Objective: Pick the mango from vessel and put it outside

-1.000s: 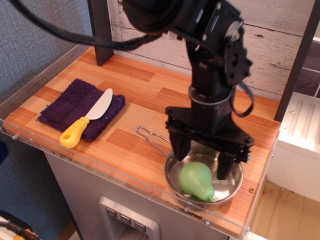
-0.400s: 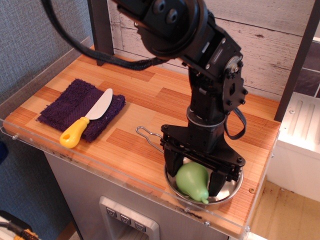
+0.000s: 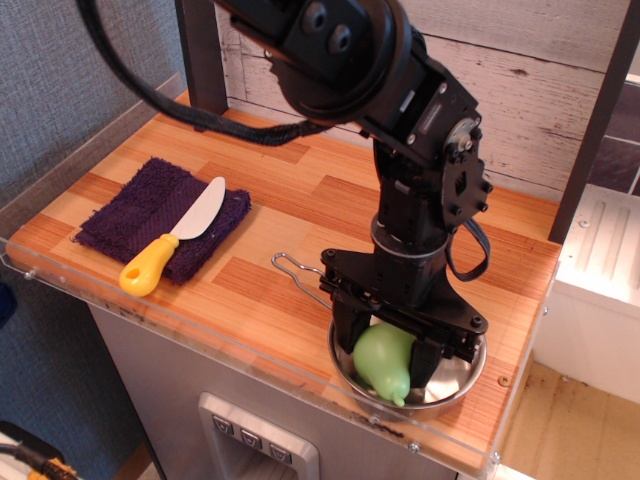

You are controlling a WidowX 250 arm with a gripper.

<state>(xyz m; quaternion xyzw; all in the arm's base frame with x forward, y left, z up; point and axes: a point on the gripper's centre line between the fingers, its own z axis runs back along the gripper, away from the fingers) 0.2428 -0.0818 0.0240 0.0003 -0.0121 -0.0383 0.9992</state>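
Observation:
The light green mango [image 3: 385, 362] lies in the shiny steel vessel [image 3: 460, 378] at the front right of the wooden table, narrow tip pointing to the front. The vessel's wire handle [image 3: 297, 272] sticks out to the left. My black gripper [image 3: 387, 355] reaches down into the vessel, with one finger on each side of the mango. The fingers sit close against its sides. I cannot tell whether they press on it.
A purple cloth [image 3: 163, 216] lies at the left with a yellow-handled knife [image 3: 172, 246] on it. A clear plastic rim [image 3: 250, 360] runs along the table's front edge. Bare wooden tabletop [image 3: 290, 190] lies between cloth and vessel. A dark post [image 3: 200, 60] stands at the back.
The gripper has come down into the vessel and its fingers have closed in from wide apart to close around the mango. The mango has shifted slightly to the left.

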